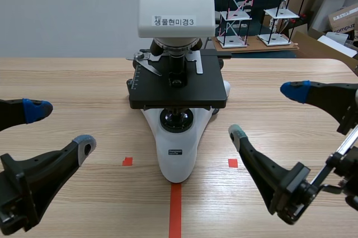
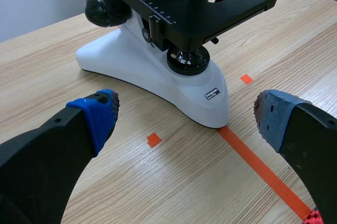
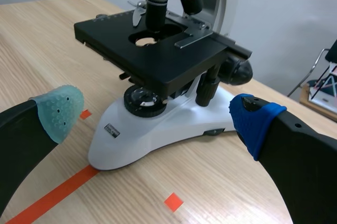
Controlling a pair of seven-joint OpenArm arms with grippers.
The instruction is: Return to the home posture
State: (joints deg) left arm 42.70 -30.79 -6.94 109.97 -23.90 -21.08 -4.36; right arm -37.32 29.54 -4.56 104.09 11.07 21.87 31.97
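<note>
A white microscope point(image 1: 178, 70) with a black stage stands upright at the table's middle, its base pointing toward me. My left gripper point(image 1: 61, 126) hangs open at the near left, well short of the microscope, nothing between its fingers. In the left wrist view the microscope point(image 2: 158, 71) lies ahead of the open left gripper point(image 2: 187, 118). My right gripper point(image 1: 268, 112) is open at the near right, also apart from the microscope. The right wrist view shows the microscope point(image 3: 158, 108) ahead of the empty right gripper point(image 3: 152, 116).
The wooden table point(image 1: 67, 87) carries orange-red tape marks near the microscope's base. Behind the table's far edge stand white shelf models point(image 1: 238, 8) and a cardboard box point(image 1: 344, 19).
</note>
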